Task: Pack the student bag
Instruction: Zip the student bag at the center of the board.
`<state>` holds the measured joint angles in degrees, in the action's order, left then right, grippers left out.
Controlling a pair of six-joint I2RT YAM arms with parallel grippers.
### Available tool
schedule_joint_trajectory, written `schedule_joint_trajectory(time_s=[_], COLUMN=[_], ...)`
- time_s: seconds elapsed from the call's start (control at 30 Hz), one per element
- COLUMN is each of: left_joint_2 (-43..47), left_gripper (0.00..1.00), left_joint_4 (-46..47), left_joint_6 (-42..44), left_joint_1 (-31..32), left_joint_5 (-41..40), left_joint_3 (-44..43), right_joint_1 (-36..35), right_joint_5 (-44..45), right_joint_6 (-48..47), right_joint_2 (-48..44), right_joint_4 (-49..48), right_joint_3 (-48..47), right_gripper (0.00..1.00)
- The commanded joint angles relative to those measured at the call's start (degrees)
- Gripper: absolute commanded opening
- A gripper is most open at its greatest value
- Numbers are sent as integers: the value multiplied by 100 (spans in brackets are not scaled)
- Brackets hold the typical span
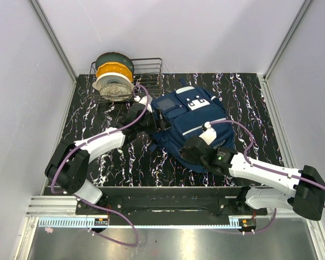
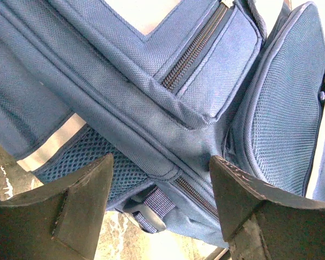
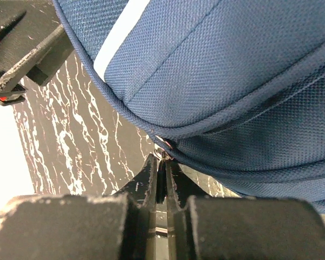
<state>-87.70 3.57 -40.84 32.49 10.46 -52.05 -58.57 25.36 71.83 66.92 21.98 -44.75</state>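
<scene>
The student bag [image 1: 192, 122] lies flat in the middle of the bench [image 1: 244, 97], front face up. The white patches [image 1: 196, 103] on its front carry dark marks too small to read. Its long axis runs roughly far to near, and the far end leans a little to the left.

At the far left stands a wire basket [image 1: 151, 67] holding four dishes: green [image 1: 115, 58], orange [image 1: 114, 70], white and patterned [image 1: 114, 84].

The left gripper [image 2: 161, 168] is at the bag's left side. Its fingers [image 2: 70, 211] are spread wide and hold nothing. A zipped pocket and a buckle strap [image 2: 151, 208] show between and beyond them.

The right gripper [image 3: 161, 162] is at the bag's near edge, and its arm covers the bag's near right corner. Its fingers [image 3: 143, 181] are pressed together on a small metal zip pull [image 3: 162, 153] at the seam.
</scene>
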Motion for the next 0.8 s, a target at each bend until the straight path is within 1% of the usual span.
schedule_joint_trajectory(time_s=[0.0,0.13,0.23,0.33,0.37,0.4,0.43,0.5,0.57,0.63,0.73,0.77], left_joint_2=[-203,-335,-327,-335,-335,-318,-292,-221,-90,-2,165,174], left_gripper=[75,72,62,39,28,5,0,0,0,0,0,0], left_joint_4=[398,705,811,1005,927,865,803,680,478,233,21,12], left_joint_6=[-187,-416,-504,-636,-636,-575,-574,-496,-390,-180,84,172], left_joint_1=[-32,-15,3,12,12,12,3,-32,-93,-243,-541,-620], left_joint_5=[246,431,299,132,62,-95,-114,-263,-316,-386,-317,-168], left_joint_3=[-77,-33,63,222,196,143,134,73,3,-50,-147,-173], right_joint_1=[-6,-6,-6,3,-6,3,3,-6,-6,-6,-6,3], right_joint_5=[-102,-225,-269,-295,-330,-348,-357,-357,-313,-225,-356,-383], right_joint_6=[-240,-354,-389,-451,-503,-530,-608,-758,-1205,-1442,-1829,-1900], right_joint_2=[-188,-82,-65,-38,-47,-56,-56,-91,-39,-12,-265,-345], right_joint_4=[-106,-176,-246,-290,-273,-238,-159,-97,51,524,685,702], right_joint_3=[-42,-121,-113,-113,-147,-174,-192,-174,-165,-192,35,106], right_gripper=[0,0,0,0,0,0,0,0,0,0,0,0])
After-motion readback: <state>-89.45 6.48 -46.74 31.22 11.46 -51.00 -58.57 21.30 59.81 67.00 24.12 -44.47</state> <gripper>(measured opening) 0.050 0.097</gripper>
